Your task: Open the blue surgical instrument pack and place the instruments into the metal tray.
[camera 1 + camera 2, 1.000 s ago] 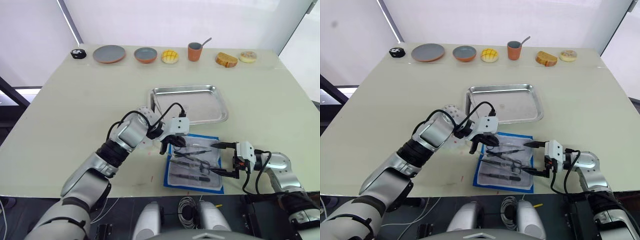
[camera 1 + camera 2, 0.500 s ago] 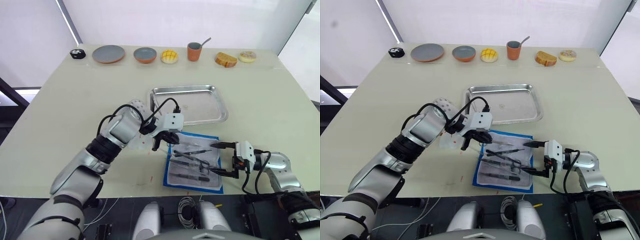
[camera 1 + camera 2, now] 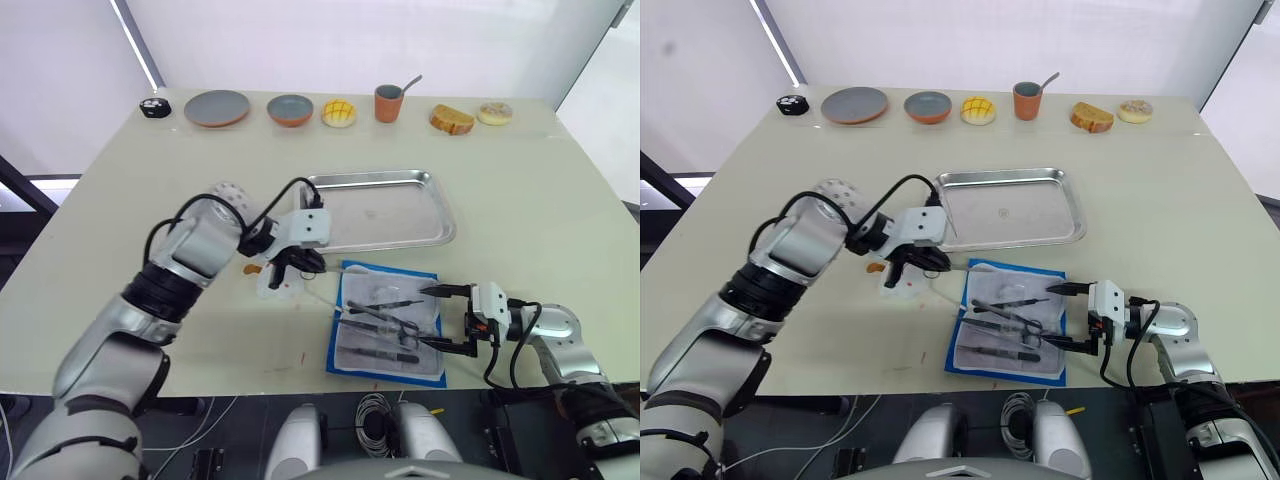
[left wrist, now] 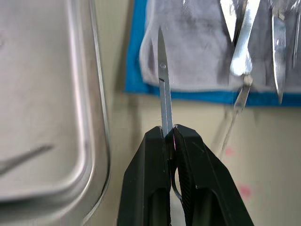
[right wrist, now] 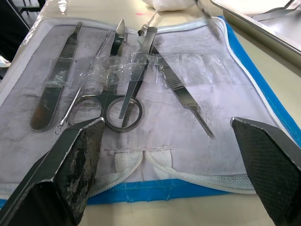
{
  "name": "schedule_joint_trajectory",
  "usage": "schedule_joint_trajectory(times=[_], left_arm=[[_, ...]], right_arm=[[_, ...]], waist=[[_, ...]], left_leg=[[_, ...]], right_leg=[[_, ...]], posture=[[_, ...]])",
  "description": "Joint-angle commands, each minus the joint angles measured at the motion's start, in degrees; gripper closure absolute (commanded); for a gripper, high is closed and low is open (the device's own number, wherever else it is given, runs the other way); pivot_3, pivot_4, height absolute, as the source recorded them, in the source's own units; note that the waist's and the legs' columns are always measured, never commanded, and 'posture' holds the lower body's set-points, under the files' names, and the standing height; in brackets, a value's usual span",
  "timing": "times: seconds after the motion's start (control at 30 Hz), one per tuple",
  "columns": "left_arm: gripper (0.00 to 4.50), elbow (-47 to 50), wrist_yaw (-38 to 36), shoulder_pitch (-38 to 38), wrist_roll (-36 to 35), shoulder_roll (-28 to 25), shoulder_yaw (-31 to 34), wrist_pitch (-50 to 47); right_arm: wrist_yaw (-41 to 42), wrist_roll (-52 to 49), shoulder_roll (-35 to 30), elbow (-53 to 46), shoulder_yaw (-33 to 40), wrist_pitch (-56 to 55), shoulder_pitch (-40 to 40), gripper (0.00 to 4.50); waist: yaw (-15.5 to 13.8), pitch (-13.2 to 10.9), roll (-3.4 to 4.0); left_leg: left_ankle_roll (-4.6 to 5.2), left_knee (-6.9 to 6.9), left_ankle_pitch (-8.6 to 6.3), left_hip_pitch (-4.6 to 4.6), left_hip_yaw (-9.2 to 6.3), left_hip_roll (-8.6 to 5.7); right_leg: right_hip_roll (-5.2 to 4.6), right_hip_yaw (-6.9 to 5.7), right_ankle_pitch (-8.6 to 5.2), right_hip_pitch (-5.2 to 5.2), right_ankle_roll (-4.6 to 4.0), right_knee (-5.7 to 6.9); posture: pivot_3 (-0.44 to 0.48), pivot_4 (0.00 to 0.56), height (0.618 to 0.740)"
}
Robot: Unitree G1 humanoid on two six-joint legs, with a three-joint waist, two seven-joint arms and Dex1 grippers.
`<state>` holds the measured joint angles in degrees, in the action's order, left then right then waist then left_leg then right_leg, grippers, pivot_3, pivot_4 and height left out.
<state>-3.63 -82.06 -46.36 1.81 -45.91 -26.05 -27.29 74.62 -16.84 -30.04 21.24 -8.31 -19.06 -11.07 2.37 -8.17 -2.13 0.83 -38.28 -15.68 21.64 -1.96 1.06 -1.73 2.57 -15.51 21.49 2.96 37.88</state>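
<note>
The left arm reaches in from the near left corner of the counter (image 3: 120, 200), elbow bent and forearm pointing toward the counter's middle. Its left tool (image 3: 290, 265) is clamped tight on a slim pair of scissors (image 4: 163, 89), whose closed blades stick out past the fingertips (image 4: 186, 136). The scissors are held just beside the near left corner of the metal tray (image 3: 380, 208), between the tray and the blue pack (image 3: 388, 324), with a small white wad (image 3: 272, 283) lying on the counter under the tool.

The tray sits in the middle of the counter with its long side running left to right. The blue pack lies unfolded near the front edge, just in front of the tray, grey-white lining up. Several silver instruments (image 5: 117, 70) rest on the lining side by side: scissors, forceps and flat handles, some under a clear strip.

The right arm comes in low over the front right edge, forearm level and aimed left. Its right tool (image 3: 446, 319) is spread wide, fingers (image 5: 66, 165) straddling the pack's right edge, gripping nothing.
</note>
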Motion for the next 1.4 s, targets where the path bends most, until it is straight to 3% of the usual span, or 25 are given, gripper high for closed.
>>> schedule_joint_trajectory(times=[0.03, 0.3, 0.43, 0.57, 0.8, 0.93, 1.13, 1.4], left_arm=[[4.49, 2.96, -1.15, 1.50, -1.64, -3.89, 4.16, -0.45], [4.49, 5.09, -0.02, 4.95, -5.08, -9.23, 11.08, -3.31], [4.49, 6.87, 2.59, 5.91, -8.56, -8.22, 15.10, -8.44], [4.49, 10.91, 8.57, 6.08, -15.13, -4.15, 20.76, -21.06], [4.49, 14.52, 29.94, 2.53, -17.96, 10.74, 28.16, -39.94], [4.49, 12.69, 49.17, -2.52, -12.85, 24.76, 32.15, -49.24], [4.49, 8.89, 70.09, -4.77, -6.38, 40.27, 34.66, -45.13], [4.49, -0.41, 83.96, -4.23, -2.53, 50.49, 33.76, -37.59]], right_arm=[[-1.26, 6.43, -0.06, 5.34, -4.26, 2.15, 2.83, 0.00], [-0.26, 6.03, -0.75, 6.43, -3.81, 2.03, 2.17, 0.00], [0.26, 5.70, -1.22, 6.27, -3.55, 2.15, 2.30, 0.00], [0.62, 5.49, -1.55, 6.15, -3.36, 2.40, 2.35, 0.00], [1.12, 4.91, -2.17, 5.32, -3.04, 3.16, 2.64, 0.00], [1.36, 4.67, -2.66, 4.81, -2.94, 3.63, 2.79, 0.00], [1.88, 4.43, -3.34, 3.92, -3.06, 4.48, 2.80, 0.00], [2.72, 4.04, -4.33, 2.82, -2.92, 5.67, 2.99, 0.00]], waist=[[-0.02, -0.03, 0.04], [-0.14, -0.11, 0.14], [-0.16, -0.12, 0.16], [-0.34, -0.12, 0.13], [-0.63, -0.02, -0.04], [-1.25, -0.03, -0.05], [-1.67, -0.02, 0.03], [-1.74, -0.02, 0.07]], left_leg=[[0.00, 0.00, 0.00, 0.00, 0.00, 0.00], [0.00, 0.01, 0.00, 0.02, 0.00, 0.03], [0.00, 0.01, 0.00, 0.02, 0.00, 0.03], [0.00, 0.00, 0.00, 0.05, -0.01, 0.01], [0.00, -0.03, 0.00, 0.05, -0.06, -0.05], [-0.01, -0.04, 0.01, 0.07, -0.14, -0.11], [-0.05, -0.02, 0.01, 0.05, -0.11, -0.16], [-0.08, 0.00, 0.01, 0.09, -0.14, -0.35]], right_leg=[[0.00, 0.00, 0.00, 0.00, 0.00, 0.00], [-0.01, -0.04, -0.03, 0.02, -0.04, 0.01], [-0.02, -0.04, -0.03, 0.03, -0.04, 0.01], [-0.07, -0.07, -0.03, 0.03, -0.03, 0.01], [-0.13, -0.10, -0.01, -0.01, 0.00, 0.02], [-0.17, -0.17, 0.00, -0.02, 0.02, 0.01], [-0.28, -0.14, 0.01, -0.03, 0.03, 0.01], [-0.47, -0.18, 0.02, -0.02, 0.05, -0.01]], posture=[[0.000, 0.150, 0.740], [0.000, 0.150, 0.740], [0.000, 0.150, 0.740], [0.000, 0.150, 0.740], [0.000, 0.150, 0.740], [0.000, 0.150, 0.740], [0.000, 0.150, 0.740], [0.000, 0.150, 0.740]])
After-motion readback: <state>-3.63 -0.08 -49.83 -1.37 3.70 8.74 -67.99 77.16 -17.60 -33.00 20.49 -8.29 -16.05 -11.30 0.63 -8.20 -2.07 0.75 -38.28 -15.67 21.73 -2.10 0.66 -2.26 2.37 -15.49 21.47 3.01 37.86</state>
